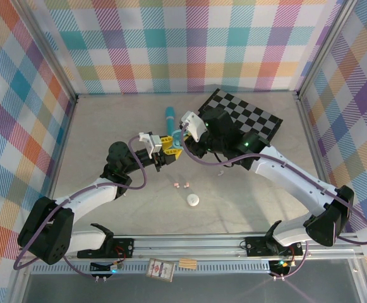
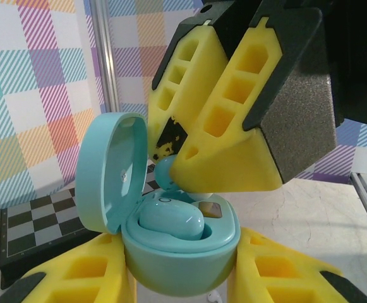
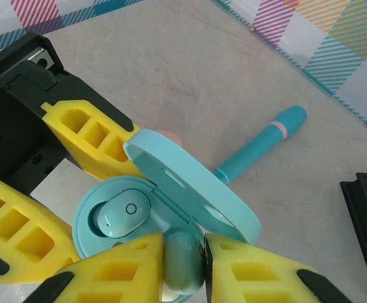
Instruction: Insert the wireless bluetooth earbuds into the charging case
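Seated earbud [image 3: 123, 218], light blue, bears a small ring mark. Card [image 1: 160, 269] on the near rail: print too small to read. Left gripper [image 2: 178, 281] clamped on open light-blue charging case [image 2: 177, 265], lid [image 2: 107, 173] up. Right gripper [image 3: 183, 243] pinches second earbud [image 3: 182, 268] at the case rim, beside the lid. Grey stone-look table [image 1: 107, 145], pastel plaid walls [image 1: 183, 44]. On the table: checkerboard [image 1: 252, 120], teal pen [image 3: 262, 145], pink earbuds [image 1: 180, 185], white case [image 1: 193, 200].
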Controlling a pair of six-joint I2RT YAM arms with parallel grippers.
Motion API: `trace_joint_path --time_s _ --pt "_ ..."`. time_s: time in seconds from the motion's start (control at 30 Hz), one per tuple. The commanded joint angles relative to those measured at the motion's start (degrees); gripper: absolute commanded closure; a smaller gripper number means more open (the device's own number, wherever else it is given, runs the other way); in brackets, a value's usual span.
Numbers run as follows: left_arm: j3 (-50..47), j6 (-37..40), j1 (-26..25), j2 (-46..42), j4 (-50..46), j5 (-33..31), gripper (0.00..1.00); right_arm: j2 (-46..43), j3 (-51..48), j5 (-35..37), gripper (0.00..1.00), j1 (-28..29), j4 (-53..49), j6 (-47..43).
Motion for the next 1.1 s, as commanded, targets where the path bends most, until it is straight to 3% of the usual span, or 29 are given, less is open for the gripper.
trace_joint_path --time_s 0.0,1.07 --pt "2.0 -0.9 -0.6 0.0 3.7 1.1 0.72 0.2 -1.0 -0.9 0.76 0.3 0.7 -1.0" --pt "1.4 -1.0 -0.6 -0.1 4.5 1.0 0.72 -7.4 -3.4 -4.7 0.56 -0.5 5.4 6.6"
